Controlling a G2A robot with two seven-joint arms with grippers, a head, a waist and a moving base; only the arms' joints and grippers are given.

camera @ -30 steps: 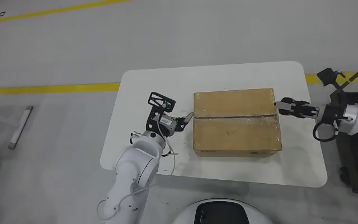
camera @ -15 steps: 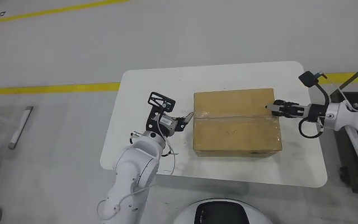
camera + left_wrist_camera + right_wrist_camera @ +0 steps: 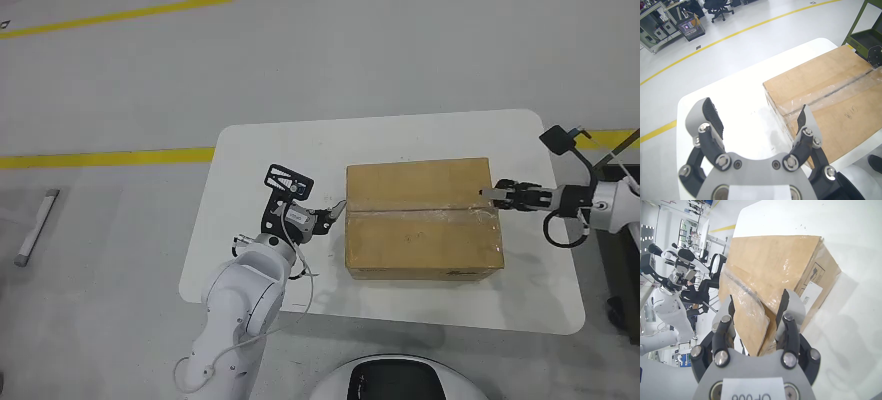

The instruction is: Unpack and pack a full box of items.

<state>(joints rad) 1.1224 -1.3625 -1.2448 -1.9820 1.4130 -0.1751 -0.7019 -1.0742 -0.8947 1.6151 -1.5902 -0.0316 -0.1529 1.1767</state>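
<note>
A closed cardboard box (image 3: pixel 422 218) with clear tape (image 3: pixel 831 92) along its top seam lies in the middle of the white table (image 3: pixel 290 150). My left gripper (image 3: pixel 335 212) hovers open just off the box's left end, level with the seam; in the left wrist view this gripper (image 3: pixel 757 113) has nothing between its fingers. My right gripper (image 3: pixel 490 193) is at the box's right end on the seam. In the right wrist view it (image 3: pixel 758 306) stands open, its two fingers either side of the taped flap edge (image 3: pixel 751 315), which looks slightly parted there.
Bare table surface lies behind, in front of and to the left of the box. A green metal rack (image 3: pixel 863 28) stands off the table's right side. A yellow floor line (image 3: pixel 100 157) runs past the table.
The right arm has turned its wrist and brought its gripper in from just off the box's right end onto the seam. The left arm and the box have not moved.
</note>
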